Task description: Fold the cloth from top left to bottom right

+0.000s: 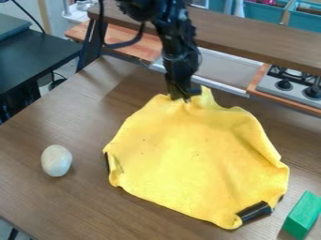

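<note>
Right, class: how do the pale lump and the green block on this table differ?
The pale lump is rounded like an egg; the green block has flat faces and straight edges. The lump is off-white, whereas the block is strong green. Both rest on the brown table.

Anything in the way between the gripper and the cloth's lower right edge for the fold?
Nothing visible stands on the cloth between the gripper at its top edge and its lower right edge. At that edge a black piece shows, and the green block sits just beyond, so an overshoot might reach it.
</note>
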Robot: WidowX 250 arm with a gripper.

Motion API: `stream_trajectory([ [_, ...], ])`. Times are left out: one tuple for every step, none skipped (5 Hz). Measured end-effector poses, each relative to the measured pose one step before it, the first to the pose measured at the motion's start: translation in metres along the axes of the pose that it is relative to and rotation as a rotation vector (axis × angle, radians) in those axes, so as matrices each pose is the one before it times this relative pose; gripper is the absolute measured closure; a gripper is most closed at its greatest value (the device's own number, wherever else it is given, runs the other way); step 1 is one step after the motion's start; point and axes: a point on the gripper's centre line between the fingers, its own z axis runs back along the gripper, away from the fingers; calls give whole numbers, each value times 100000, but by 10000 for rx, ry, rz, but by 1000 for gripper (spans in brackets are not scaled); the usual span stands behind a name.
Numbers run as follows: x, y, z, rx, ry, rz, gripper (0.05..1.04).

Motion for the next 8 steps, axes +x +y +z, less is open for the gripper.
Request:
stream_trajectory([
  [686, -2491, 934, -133, 100, -413, 1034],
  [148, -2690, 770, -377, -19, -242, 1034],
  [41, -1830, 1467, -168, -286, -132, 1034],
  [-114, -2012, 565, -165, -105, -199, 1034],
  [180, -2335, 388, -164, -59, -220, 1034],
  [-13, -2518, -406, -191, 162, -318, 1034],
  [252, -1790, -260, -74, 81, -191, 1034],
  [113, -1897, -326, -141, 124, -305, 1034],
])
